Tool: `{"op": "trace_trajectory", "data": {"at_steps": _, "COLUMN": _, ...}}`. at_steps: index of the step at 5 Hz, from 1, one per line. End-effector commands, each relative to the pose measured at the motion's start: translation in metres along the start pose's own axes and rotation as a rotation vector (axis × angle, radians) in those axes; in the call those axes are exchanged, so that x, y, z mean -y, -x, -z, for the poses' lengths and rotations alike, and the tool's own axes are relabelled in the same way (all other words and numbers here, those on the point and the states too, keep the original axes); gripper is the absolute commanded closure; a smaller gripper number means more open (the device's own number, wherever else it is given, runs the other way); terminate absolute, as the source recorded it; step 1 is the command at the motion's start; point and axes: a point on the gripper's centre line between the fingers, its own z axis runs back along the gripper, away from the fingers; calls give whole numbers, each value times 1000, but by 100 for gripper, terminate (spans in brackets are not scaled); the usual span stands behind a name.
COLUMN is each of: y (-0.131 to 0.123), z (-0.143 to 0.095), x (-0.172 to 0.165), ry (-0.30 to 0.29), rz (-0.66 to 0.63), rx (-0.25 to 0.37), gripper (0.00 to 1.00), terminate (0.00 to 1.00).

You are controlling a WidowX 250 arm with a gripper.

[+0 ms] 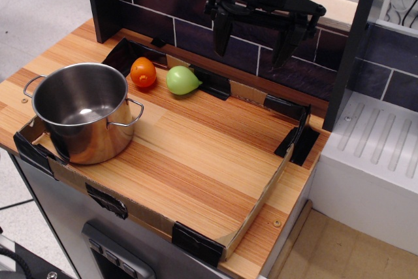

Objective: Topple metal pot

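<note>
Pot (83,112) stands upright at 9 o'clock; gripper (253,37) hangs at 1 o'clock, jaws wide apart, holding nothing.

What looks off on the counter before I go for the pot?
Nothing is spilled or toppled. The metal pot stands upright and empty in the near-left corner. Only the low cardboard border looks rough, patched with black tape and leaning slightly along its right side.

text: none readable | labels: none | brands: none | numbers: none | signs: none | checked: everything in view from upper left to lower right of frame
</note>
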Motion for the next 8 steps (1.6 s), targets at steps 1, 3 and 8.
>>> {"op": "trace_trajectory", "data": {"at_steps": 1, "y": 0, "z": 0, "x": 0, "ry": 0, "rz": 0, "rx": 0, "gripper": 0, "terminate": 0}}
{"op": "trace_trajectory", "data": {"at_steps": 3, "y": -13, "z": -10, "x": -57, "ry": 99, "rz": 284, "rx": 19, "gripper": 0, "terminate": 0}}
{"op": "trace_trajectory", "data": {"at_steps": 8, "y": -26, "z": 23, "x": -184, "ry": 63, "rz": 847, "rx": -71, "gripper": 0, "terminate": 0}}
